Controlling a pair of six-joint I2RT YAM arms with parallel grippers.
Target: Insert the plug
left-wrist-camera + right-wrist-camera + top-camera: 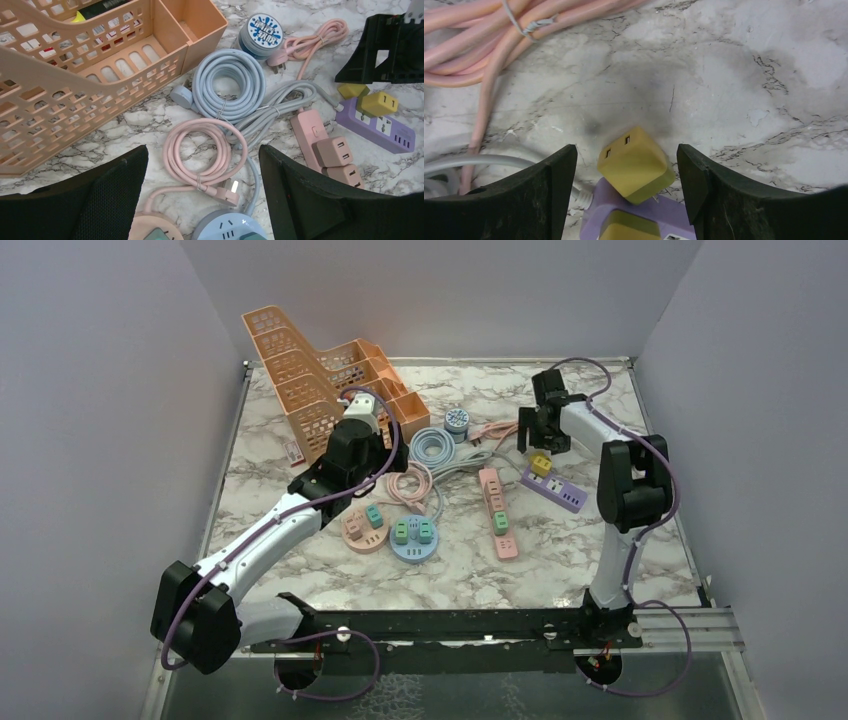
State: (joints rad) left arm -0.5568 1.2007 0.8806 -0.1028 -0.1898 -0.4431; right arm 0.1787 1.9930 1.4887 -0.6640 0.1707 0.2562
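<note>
The right gripper (625, 152) is hovering low over the far right part of the marble desk (749, 75), its two black fingers spread wide. The yellow plug (636, 165) is sitting between them. One finger is standing clear of the plug and the other is lying just beside its edge, so the gripper is not pinching it. The plug is resting at the end of the purple power strip (560, 492), leaning at a tilt rather than sitting flush, with a metal prong showing under its lower corner and its two slots facing up. A second yellow adapter (629, 231) is sitting squarely in the same strip, right next to it. A bundled pink cable (489, 30) is lying on the desk beyond the strip. The left gripper (202, 150) is hanging over the middle of the desk, also spread and holding nothing. Its fingers are framing a coiled pink cord (172, 150) that is lying flat beneath them. A blue-grey coil (205, 75) is lying just past the cord, touching it. A pink power strip (310, 127) is stretching out to the right, and an orange basket (75, 75) is standing to the left.
</note>
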